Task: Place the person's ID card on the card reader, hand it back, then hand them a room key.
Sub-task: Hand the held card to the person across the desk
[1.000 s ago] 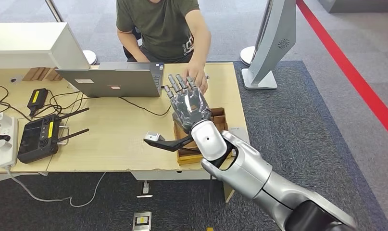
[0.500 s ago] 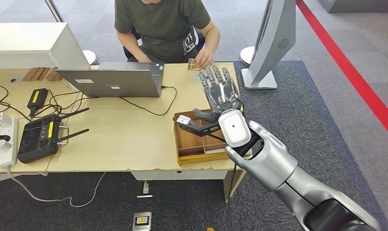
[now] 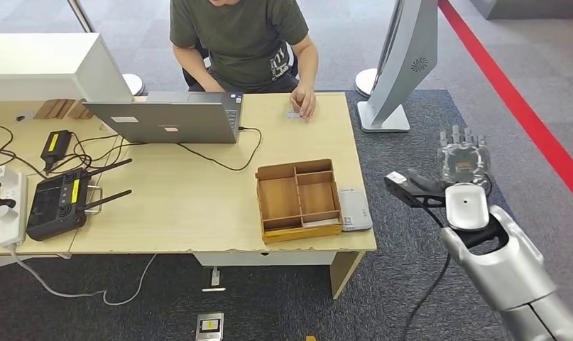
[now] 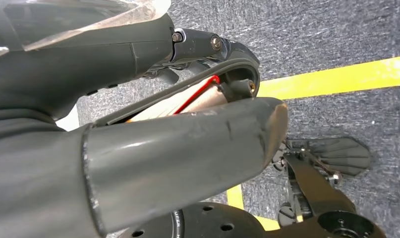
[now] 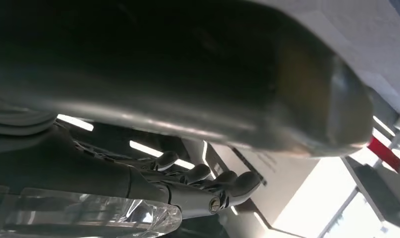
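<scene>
Grey carpet runs under everything, with a red stripe [image 3: 514, 106] crossing it diagonally on my right and a pale wooden tabletop [image 3: 184, 202] set ahead of me. A person [image 3: 237, 42] in a dark green shirt sits at its far edge, one hand [image 3: 304, 99] resting on the wood over a small card [image 3: 293, 113]. That card lies flat near the far right corner, just beside the fingers; it is too small for me to tell which way its long axis runs.

Nearer to me sits an open wooden tray [image 3: 298, 199] with compartments, and touching its right side lies the white card reader [image 3: 354, 209] — flat, its long axis running from me toward the person, close to the table's right edge. A grey laptop [image 3: 166, 119] stands on the far side, a black remote controller [image 3: 56, 202] with antennas on the left, next to a white power strip [image 3: 8, 206].

My right hand [image 3: 462, 160] hangs off the table, over the carpet to its right, palm away, fingers straight and spread, thumb out toward the table — it holds nothing. In the left wrist view my left hand [image 4: 138, 134] is seen close up over carpet with a yellow line [image 4: 336, 79], and I cannot tell whether it is open or closed.
</scene>
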